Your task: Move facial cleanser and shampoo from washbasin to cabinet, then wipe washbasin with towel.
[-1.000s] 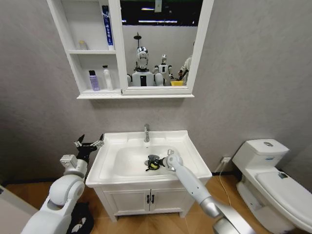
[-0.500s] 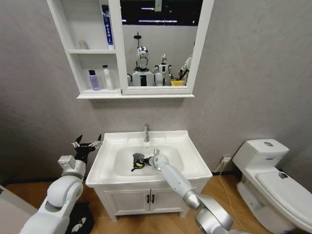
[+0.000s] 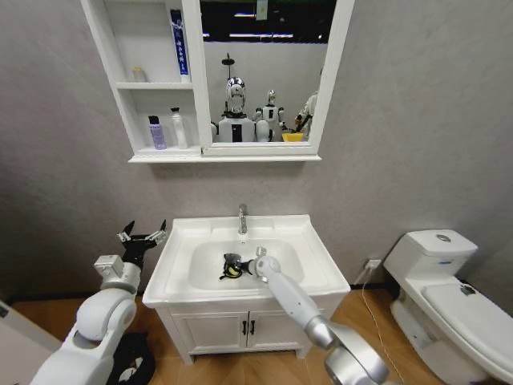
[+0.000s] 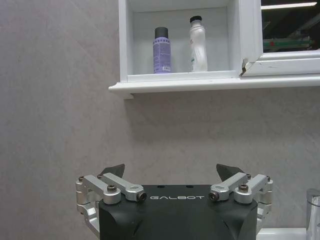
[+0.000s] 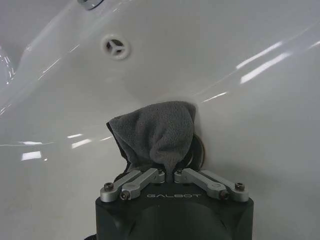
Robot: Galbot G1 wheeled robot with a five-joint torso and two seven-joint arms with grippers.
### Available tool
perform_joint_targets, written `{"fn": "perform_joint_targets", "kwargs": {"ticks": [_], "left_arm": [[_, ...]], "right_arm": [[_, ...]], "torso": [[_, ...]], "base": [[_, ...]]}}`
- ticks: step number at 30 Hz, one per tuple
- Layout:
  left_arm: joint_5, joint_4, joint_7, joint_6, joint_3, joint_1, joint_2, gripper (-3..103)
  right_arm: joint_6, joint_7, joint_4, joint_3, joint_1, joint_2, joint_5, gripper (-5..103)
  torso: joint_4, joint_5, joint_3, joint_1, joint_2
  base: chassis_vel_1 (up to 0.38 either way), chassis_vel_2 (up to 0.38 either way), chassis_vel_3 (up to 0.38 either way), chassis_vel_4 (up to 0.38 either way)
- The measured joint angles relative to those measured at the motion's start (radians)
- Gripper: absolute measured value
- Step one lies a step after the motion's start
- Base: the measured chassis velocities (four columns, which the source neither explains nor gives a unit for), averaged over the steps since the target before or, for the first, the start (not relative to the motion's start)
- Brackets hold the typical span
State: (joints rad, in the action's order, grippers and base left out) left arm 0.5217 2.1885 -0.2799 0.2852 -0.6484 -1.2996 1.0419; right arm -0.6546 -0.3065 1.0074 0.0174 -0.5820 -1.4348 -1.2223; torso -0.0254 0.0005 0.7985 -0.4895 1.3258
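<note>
Already the first half looks finished, judging by where things stand. Off to my left, my left claw point(image 3: 143, 237) hangs idle beside the washbasin's point(image 3: 319, 258) outer edge, its fingers spread wide and holding nothing. Above it, on the lowest open shelf of the cabinet point(image 3: 192, 80), a purple bottle point(image 3: 156, 132) and a white bottle point(image 3: 178, 128) stand upright just beside each other; I take them for the shampoo and the facial cleanser, though I cannot read which is which. The washbasin's rim carries no bottles that I can see.

Moving right, what remains is the wiping, and I judge it to be in hand. My right claw point(image 3: 243, 267) reaches down into the bowl, left of its middle, closed tight on the towel point(image 3: 231, 267). From my right wrist the towel point(image 5: 154, 133) is a soft grey fleece bundle, bunched and folded over itself, pinched at its near end between my fingertips and pressed against the glossy white wall of the bowl. The overflow hole lies a little beyond it, apart from the cloth. How much of the bowl has been covered I cannot tell; the ceramic shows no mark either way.
</note>
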Motion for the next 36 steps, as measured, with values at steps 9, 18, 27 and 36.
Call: {"fn": "perform_joint_targets", "kwargs": {"ticks": [9,18,27,36], "left_arm": [[0.0,-0.001,0.012,0.0,0.014,0.014,0.0,100],[-0.005,-0.008,0.026,-0.002,0.029,0.027,0.006,100],[-0.001,-0.011,0.026,-0.002,0.036,0.039,0.011,100],[-0.002,-0.004,0.03,-0.002,0.036,0.036,0.017,100]], "right_arm": [[-0.01,-0.219,0.323,-0.042,-0.145,0.187,-0.144,3],[0.0,-0.265,0.475,-0.117,-0.21,0.38,-0.187,3],[0.056,-0.15,0.544,-0.13,-0.206,0.446,-0.066,3],[0.102,-0.086,0.602,-0.134,-0.176,0.464,-0.001,3]], "torso": [[-0.0006,-0.0003,0.0,0.0,0.0],[0.0014,0.0001,0.0,0.0,0.0],[-0.0012,-0.0007,0.0,0.0,0.0],[-0.0002,-0.0004,0.0,0.0,0.0]], "base": [[0.0,0.0,0.0,0.0],[0.0,0.0,0.0,0.0],[0.005,0.007,0.002,0.001],[0.0,0.0,0.0,0.0]]}}
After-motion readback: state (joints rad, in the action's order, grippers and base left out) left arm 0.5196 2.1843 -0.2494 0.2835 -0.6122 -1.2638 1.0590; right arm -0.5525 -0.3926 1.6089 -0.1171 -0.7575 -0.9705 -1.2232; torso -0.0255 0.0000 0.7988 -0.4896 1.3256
